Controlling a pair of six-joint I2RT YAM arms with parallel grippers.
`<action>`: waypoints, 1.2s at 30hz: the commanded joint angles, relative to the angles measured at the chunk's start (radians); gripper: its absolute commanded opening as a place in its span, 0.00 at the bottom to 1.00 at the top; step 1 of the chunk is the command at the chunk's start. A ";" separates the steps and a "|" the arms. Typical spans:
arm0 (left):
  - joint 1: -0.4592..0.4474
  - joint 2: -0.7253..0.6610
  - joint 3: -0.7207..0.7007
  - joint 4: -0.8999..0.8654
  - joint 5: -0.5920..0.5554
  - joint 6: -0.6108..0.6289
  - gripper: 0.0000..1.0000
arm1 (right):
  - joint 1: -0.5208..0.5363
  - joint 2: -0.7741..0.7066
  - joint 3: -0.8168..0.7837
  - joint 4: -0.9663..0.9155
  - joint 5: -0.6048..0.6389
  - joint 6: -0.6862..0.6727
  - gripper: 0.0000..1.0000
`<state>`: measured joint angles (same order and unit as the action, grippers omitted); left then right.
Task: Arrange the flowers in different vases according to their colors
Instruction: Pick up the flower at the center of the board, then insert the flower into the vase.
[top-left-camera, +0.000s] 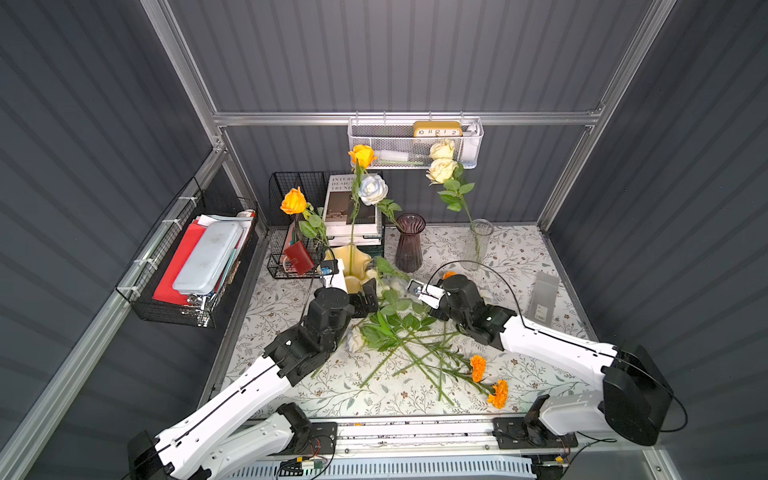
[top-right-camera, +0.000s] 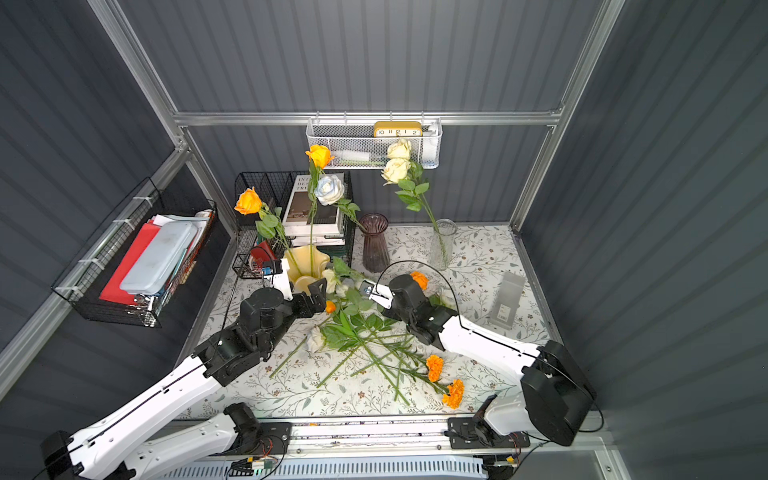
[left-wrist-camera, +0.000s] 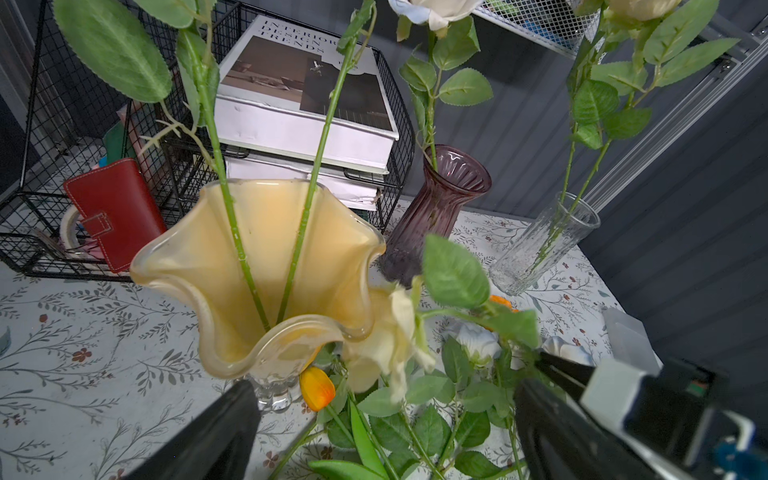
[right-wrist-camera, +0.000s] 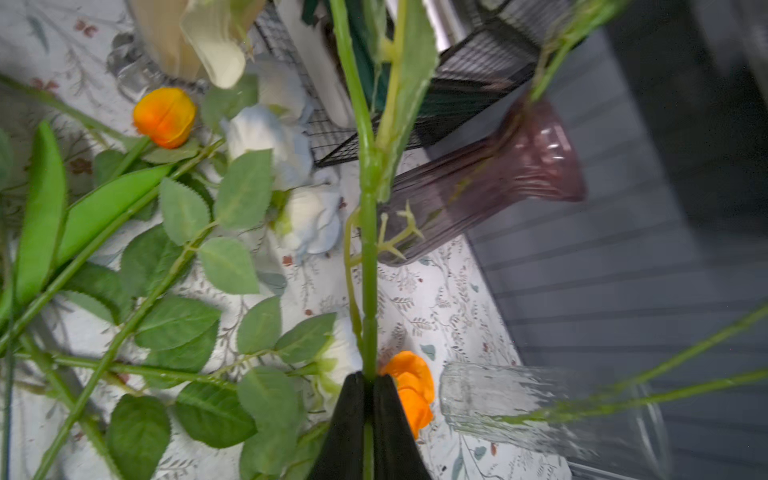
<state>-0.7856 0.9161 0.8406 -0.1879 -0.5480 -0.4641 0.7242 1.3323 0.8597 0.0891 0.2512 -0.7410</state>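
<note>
Glossy creamy-yellow vase (top-left-camera: 360, 259), wavy flared rim, at 11 o'clock on the floral table (top-left-camera: 270, 307), holds two orange roses (top-left-camera: 294, 201). Ribbed purple glass vase (top-left-camera: 409, 245) at 12: bluish-white rose (top-left-camera: 372, 189). Textured clear cylinder vase (top-left-camera: 476, 245) at 1: cream roses (top-left-camera: 441, 170). Loose leafy flowers (top-left-camera: 399, 332) lie crossed at centre, ruffled marigolds (top-left-camera: 478, 368) toward 5.

Left gripper (left-wrist-camera: 384, 386) is spread wide beside the yellow vase's rim, gripping nothing. Right gripper (right-wrist-camera: 368, 382) is pinched tight on a green stem (right-wrist-camera: 368, 257).
</note>
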 joint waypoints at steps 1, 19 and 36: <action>-0.001 0.007 -0.007 0.011 0.008 -0.015 0.99 | -0.035 -0.107 0.010 0.062 -0.053 0.058 0.00; -0.001 0.059 -0.016 0.066 0.042 -0.003 0.99 | -0.389 -0.142 0.251 0.490 -0.098 0.351 0.00; 0.003 0.163 -0.019 0.142 0.069 0.040 0.99 | -0.460 0.272 0.427 0.953 -0.039 0.364 0.00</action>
<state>-0.7856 1.0668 0.8253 -0.0788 -0.4931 -0.4507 0.2436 1.6096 1.2377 0.9535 0.2005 -0.3351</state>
